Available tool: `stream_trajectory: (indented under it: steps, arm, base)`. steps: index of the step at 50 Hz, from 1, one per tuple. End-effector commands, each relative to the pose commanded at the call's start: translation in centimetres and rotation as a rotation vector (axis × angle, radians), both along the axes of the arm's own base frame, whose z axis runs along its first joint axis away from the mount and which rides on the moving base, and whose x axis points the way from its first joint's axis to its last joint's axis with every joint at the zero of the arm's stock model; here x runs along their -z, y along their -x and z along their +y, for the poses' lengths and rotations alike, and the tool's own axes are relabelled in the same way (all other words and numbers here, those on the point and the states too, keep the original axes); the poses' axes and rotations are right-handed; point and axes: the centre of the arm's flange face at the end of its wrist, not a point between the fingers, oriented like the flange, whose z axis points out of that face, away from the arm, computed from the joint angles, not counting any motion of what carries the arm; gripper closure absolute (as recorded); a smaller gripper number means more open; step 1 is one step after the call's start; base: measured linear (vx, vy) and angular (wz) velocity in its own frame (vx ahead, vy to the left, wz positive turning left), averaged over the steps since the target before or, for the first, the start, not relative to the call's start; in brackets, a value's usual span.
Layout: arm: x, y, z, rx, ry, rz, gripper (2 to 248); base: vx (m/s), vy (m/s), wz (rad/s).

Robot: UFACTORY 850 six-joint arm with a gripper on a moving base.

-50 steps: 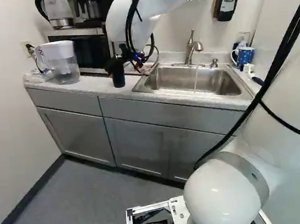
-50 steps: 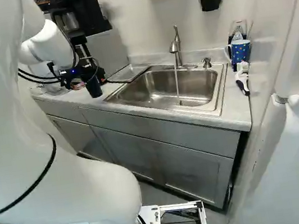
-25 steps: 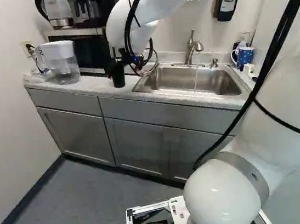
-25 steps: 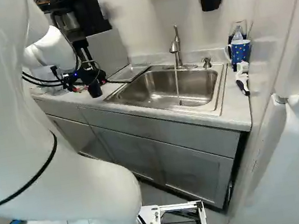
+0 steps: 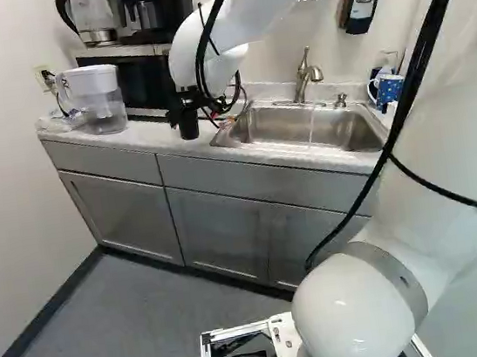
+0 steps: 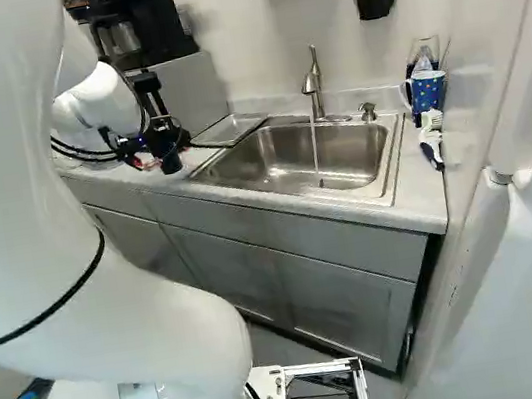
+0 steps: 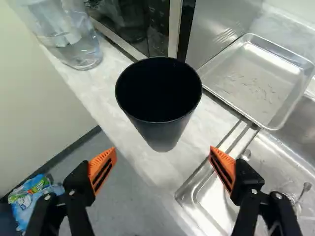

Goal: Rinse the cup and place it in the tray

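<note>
From where I stand, the pitcher (image 5: 102, 104) at the upper left of the left base view has clear water in it. The sink (image 6: 280, 162), in the middle of the right base view, is catching a thin stream from the faucet (image 6: 312, 83). Up against its left end lies the tray (image 6: 228, 131), a shallow metal thing with rounded corners, its bottom flecked with small marks. A blue mug (image 6: 426, 93) with dots on it sits over at the upper right of that view.

The cup (image 7: 163, 130) is plain black, round at the mouth and narrower toward its foot, so dark inside that I can't tell what's in it. It stands upright on the counter (image 5: 150, 137), near the front edge, between the pitcher and the sink.

The arm (image 6: 99, 104) rises large at the left of the right base view, then reaches over to the counter, with black cables looping off its far end. It brings the gripper (image 6: 155, 139) down close by the cup. Looking along the gripper (image 7: 163, 151), I see the two fingers spread wide, orange pads (image 7: 103, 169) facing each other, and the cup ahead of the gap, apart from both.
</note>
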Motion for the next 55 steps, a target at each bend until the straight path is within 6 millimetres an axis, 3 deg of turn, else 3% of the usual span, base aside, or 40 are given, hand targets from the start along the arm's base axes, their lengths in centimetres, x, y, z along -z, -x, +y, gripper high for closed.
stream_trajectory:
  steps: [55]
  arm:
    - [4.0,-2.4,1.1,-0.003,-0.067,-0.179,3]
  base:
    - [0.000,0.000,0.000]
